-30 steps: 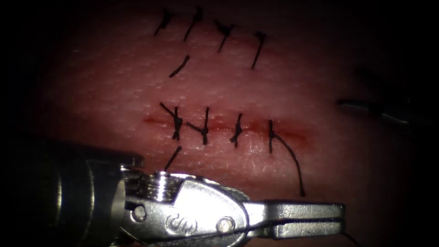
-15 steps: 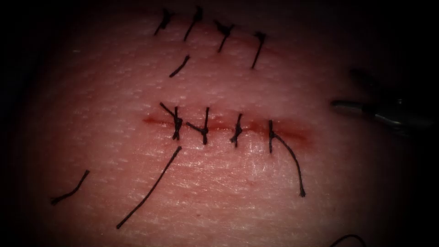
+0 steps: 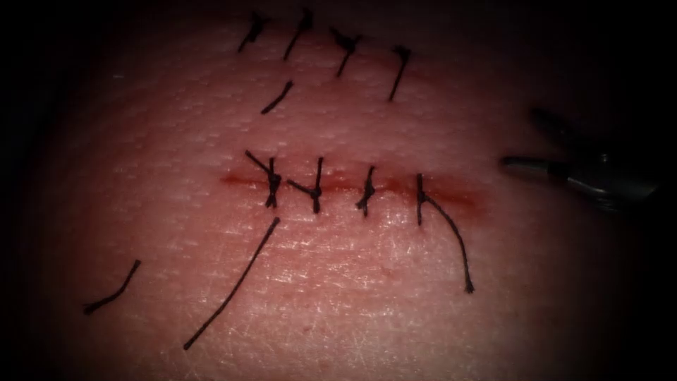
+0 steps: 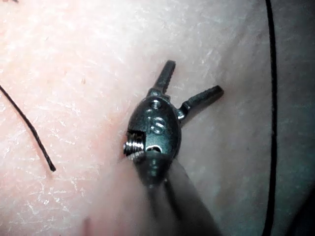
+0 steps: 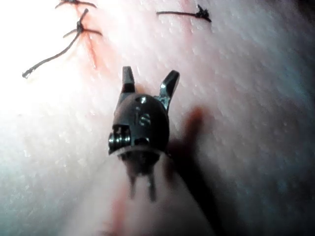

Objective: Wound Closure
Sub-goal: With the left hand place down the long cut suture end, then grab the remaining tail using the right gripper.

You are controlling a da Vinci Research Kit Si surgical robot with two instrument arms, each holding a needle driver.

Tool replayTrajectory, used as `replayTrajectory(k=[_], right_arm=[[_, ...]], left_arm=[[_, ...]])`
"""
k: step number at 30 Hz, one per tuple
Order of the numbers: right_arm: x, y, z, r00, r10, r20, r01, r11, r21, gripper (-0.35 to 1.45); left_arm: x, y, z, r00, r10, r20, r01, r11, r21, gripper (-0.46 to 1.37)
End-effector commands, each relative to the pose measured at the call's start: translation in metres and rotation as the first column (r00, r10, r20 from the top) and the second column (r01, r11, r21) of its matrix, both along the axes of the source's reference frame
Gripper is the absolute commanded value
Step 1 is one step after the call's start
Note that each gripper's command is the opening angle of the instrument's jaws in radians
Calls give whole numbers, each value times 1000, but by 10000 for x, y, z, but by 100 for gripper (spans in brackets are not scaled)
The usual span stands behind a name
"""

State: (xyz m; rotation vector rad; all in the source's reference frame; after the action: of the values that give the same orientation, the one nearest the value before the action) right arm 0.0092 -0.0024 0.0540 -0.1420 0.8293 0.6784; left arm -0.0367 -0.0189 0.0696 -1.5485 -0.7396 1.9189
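- The cut (image 3: 352, 185) runs across the middle of the tissue (image 3: 338, 282), with four stitches (image 3: 317, 187) tied over it.
- A thread tail (image 3: 451, 240) curls from the last stitch at the cut's right end toward 5 o'clock and lies loose on the skin.
- Two cut ends (image 3: 233, 282) lie loose at about 7 o'clock from the cut — one long, one short.
- The right tool (image 3: 564, 152) sits at 3 o'clock from the cut, well apart from it; in its wrist view (image 5: 147, 81) the jaws are spread in a narrow V and hold nothing.
- The left tool (image 4: 192, 86) hovers over bare skin — jaws wide apart, nothing between them; a long thread (image 4: 272, 123) runs past, clear of it.
- I can't make out the needle from here.
- Red fluid (image 3: 458, 201) stains the cut's right end.
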Motion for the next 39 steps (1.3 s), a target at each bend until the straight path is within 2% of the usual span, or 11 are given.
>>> replayTrajectory(k=[1,5,9,12,14,20,25,31,36,37,39], right_arm=[[0,0,0,1000,-4,-3,4,1000,2,127],[0,0,0,1000,-4,-3,4,1000,2,126],[0,0,0,1000,-2,-4,2,1000,0,126],[2,0,0,1000,-1,-4,1,1000,0,126],[4,-1,0,1000,-3,-8,3,1000,1,126],[7,-2,0,1000,-3,-9,3,1000,1,126],[7,-2,0,1000,-4,-12,4,1000,2,126],[7,-3,-1,1000,-14,-19,14,1000,9,125],[8,-2,-2,1000,-17,-24,17,1000,10,125],[9,-2,-2,1000,-17,-24,17,1000,10,125],[10,-3,-2,999,-18,-26,18,1000,11,125]], left_arm=[[7,1,-2,1000,-6,-6,6,1000,8,87],[29,4,-14,1000,-3,0,3,1000,13,95],[57,19,-44,1000,-18,-9,18,999,26,98],[76,44,-73,999,-38,-12,38,999,-4,97],[89,74,-100,998,-55,-15,55,998,-36,98],[105,128,-141,998,-67,-16,65,993,-99,97],[113,154,-143,1000,-21,-2,20,989,-149,97],[121,190,-120,995,68,-74,-84,968,-237,95],[126,218,-100,991,-2,-133,-41,946,-322,83],[124,223,-98,986,-38,-164,-25,930,-366,52],[121,226,-98,978,-70,-195,-17,911,-411,33]])
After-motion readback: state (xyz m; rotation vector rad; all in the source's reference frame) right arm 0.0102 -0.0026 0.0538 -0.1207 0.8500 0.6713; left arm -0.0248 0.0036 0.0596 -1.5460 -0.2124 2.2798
